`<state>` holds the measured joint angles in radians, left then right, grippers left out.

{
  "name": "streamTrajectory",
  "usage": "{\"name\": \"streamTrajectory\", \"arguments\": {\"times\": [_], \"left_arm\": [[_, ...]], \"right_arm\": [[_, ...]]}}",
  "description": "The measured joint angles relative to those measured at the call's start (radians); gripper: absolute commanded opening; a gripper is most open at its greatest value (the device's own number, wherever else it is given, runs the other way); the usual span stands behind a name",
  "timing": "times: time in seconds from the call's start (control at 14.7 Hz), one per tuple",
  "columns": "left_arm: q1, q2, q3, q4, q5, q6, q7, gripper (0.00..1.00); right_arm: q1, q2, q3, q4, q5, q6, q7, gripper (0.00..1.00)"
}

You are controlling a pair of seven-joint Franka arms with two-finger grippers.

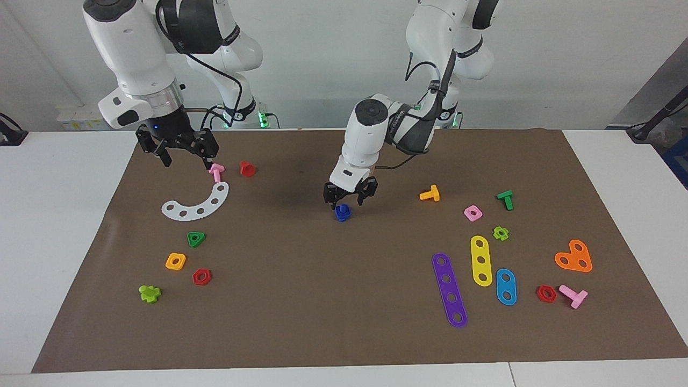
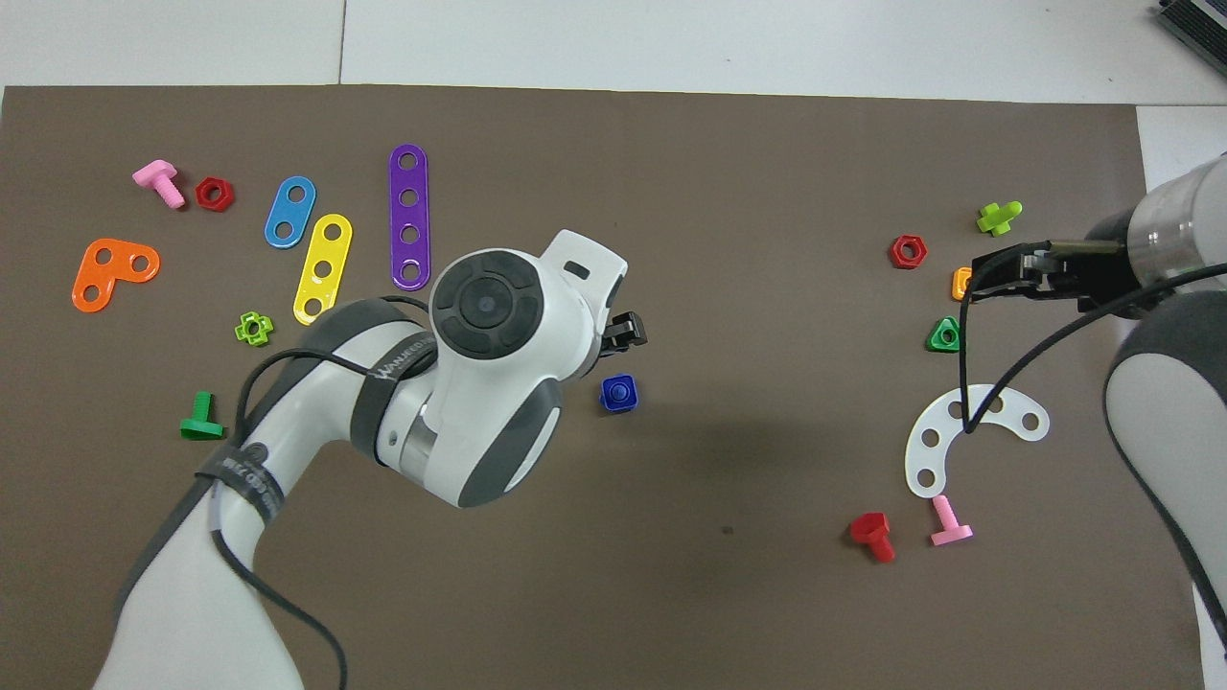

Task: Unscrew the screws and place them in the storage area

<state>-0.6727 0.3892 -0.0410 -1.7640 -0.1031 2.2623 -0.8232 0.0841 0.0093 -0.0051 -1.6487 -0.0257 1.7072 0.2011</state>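
The dark-blue bolt with its blue nut (image 1: 343,213) stands on the brown mat (image 1: 322,301) near the middle; it also shows in the overhead view (image 2: 619,393). My left gripper (image 1: 349,200) hangs open just above it, toward the side away from the robots, fingers spread and not touching it. In the overhead view the arm hides most of the left gripper (image 2: 623,333). My right gripper (image 1: 187,161) is raised and open over the mat at the right arm's end, near an orange nut; it also shows in the overhead view (image 2: 978,278).
At the right arm's end lie a white arc plate (image 1: 196,204), a red bolt (image 1: 247,169), a green triangle nut (image 1: 196,239) and a red hexagon nut (image 1: 202,277). At the left arm's end lie an orange bolt (image 1: 430,193), a purple strip (image 1: 449,290) and an orange heart plate (image 1: 574,257).
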Motion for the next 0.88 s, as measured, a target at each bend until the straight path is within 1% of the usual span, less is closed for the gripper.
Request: {"name": "streamTrajectory", "arguments": {"times": [0.14,0.27,0.41,0.68,0.82,0.88], "left_arm": [[-0.003,0.032,0.002,0.001,0.008,0.017,0.001,0.80],[-0.004,0.047,0.002,-0.003,0.032,0.019,0.002,0.76],[-0.014,0.049,0.002,-0.012,0.042,0.019,0.002,0.73],[-0.045,0.049,0.002,-0.025,0.044,0.019,0.002,0.71],[-0.054,0.049,0.002,-0.031,0.044,0.019,0.002,0.66],[-0.056,0.049,0.002,-0.034,0.044,0.019,0.003,0.62]], "right_arm": [[0.000,-0.001,0.000,0.000,0.000,0.000,0.000,1.00],[0.000,-0.001,0.000,0.000,0.000,0.000,0.000,1.00],[0.000,-0.001,0.000,0.000,0.000,0.000,0.000,1.00],[0.000,-0.001,0.000,0.000,0.000,0.000,0.000,1.00],[0.000,-0.001,0.000,0.000,0.000,0.000,0.000,1.00],[0.000,-0.001,0.000,0.000,0.000,0.000,0.000,1.00]]}}
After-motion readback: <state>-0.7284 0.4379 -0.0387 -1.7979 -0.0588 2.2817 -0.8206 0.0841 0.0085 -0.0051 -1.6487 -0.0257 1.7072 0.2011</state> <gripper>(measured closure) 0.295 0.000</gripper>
